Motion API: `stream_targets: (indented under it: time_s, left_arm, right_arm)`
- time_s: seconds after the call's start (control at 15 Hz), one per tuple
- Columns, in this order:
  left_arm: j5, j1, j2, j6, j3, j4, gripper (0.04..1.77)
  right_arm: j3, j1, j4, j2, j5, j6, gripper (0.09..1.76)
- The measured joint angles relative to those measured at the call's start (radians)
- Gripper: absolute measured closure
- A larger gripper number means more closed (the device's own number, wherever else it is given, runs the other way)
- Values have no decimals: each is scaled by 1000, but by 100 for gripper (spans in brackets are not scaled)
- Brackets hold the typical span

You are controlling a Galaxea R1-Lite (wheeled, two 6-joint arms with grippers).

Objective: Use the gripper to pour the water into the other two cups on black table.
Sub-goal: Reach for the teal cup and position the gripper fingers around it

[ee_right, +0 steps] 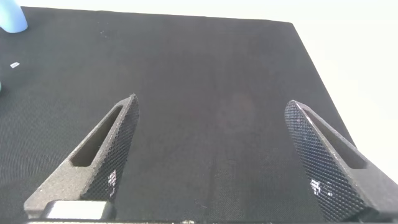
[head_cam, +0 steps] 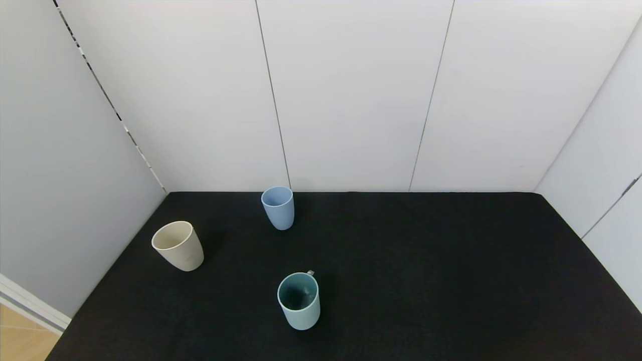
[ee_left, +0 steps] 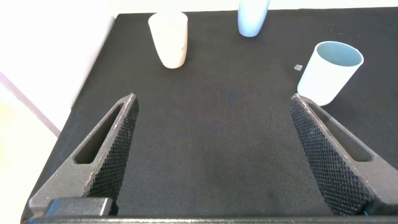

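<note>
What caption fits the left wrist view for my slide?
Open left end effector above the black table, facing the cream cup, light blue cup and teal cup.

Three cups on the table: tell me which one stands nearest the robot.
The teal-green cup, dark inside, stands nearest. The cream-beige cup sits farther back to the left, and the light blue cup by the back wall.
</note>
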Motion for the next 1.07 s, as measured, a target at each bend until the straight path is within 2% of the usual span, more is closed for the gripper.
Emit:
stream_targets:
  time_s: [0.27, 0.4, 0.53, 0.67, 0.73, 0.93, 1.07]
  left_arm:
    - [-1, 0, 0, 4, 0, -2, 9]
    - [-9, 0, 0, 1, -2, -53, 9]
    - [-52, 0, 0, -2, -29, -62, 9]
    - [-123, 0, 0, -1, -68, -38, 9]
    - [-186, 0, 0, 0, -91, 7, 9]
    - [-455, 0, 14, 3, -182, 186, 9]
    - [-515, -1, 68, 26, -227, 212, 9]
  right_arm:
    - [0, 0, 0, 0, 0, 0, 14]
    - [0, 0, 0, 0, 0, 0, 14]
    - [0, 0, 0, 0, 0, 0, 14]
    - [0, 0, 0, 0, 0, 0, 14]
    - [0, 0, 0, 0, 0, 0, 14]
    - [0, 0, 0, 0, 0, 0, 14]
    - [0, 0, 0, 0, 0, 0, 14]
